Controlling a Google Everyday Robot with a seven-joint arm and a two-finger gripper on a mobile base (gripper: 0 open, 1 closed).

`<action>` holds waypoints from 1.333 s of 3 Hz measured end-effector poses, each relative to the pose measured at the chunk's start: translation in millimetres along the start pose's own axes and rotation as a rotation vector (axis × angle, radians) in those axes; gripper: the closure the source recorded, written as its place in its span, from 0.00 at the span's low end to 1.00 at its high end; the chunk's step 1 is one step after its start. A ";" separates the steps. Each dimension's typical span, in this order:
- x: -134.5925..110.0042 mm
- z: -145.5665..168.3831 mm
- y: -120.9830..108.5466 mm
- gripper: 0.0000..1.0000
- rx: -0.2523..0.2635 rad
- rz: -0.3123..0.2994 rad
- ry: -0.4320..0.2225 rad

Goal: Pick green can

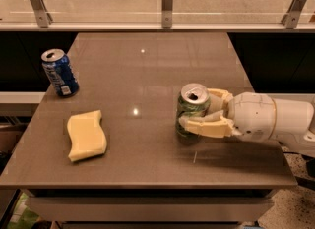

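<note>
The green can (191, 106) is held upright just over the brown table (147, 66), right of centre, with its silver top and pull-tab opening facing up. My gripper (197, 111) reaches in from the right and its cream fingers (204, 126) sit on both sides of the can, one along the near side and one behind it. The fingers press against the can's body. The can is just above the table top.
A blue can (59, 72) stands near the table's left edge. A yellow sponge (86, 135) lies at the front left. A glass railing with metal posts (167, 3) runs behind the table. The table top is close below the gripper.
</note>
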State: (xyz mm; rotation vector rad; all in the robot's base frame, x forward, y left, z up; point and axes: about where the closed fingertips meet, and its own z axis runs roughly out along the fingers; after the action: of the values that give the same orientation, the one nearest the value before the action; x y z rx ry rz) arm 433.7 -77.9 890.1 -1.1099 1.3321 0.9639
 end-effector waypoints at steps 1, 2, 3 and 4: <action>-17.4 1.4 -13.1 1.00 0.006 -0.042 0.009; -35.9 4.0 -20.5 1.00 0.010 -0.090 0.038; -56.7 6.0 -21.4 1.00 0.014 -0.148 0.067; -76.8 5.7 -15.0 1.00 0.018 -0.202 0.080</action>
State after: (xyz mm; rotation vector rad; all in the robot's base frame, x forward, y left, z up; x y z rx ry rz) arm 446.8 -69.5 967.1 -1.2536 1.2623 0.7655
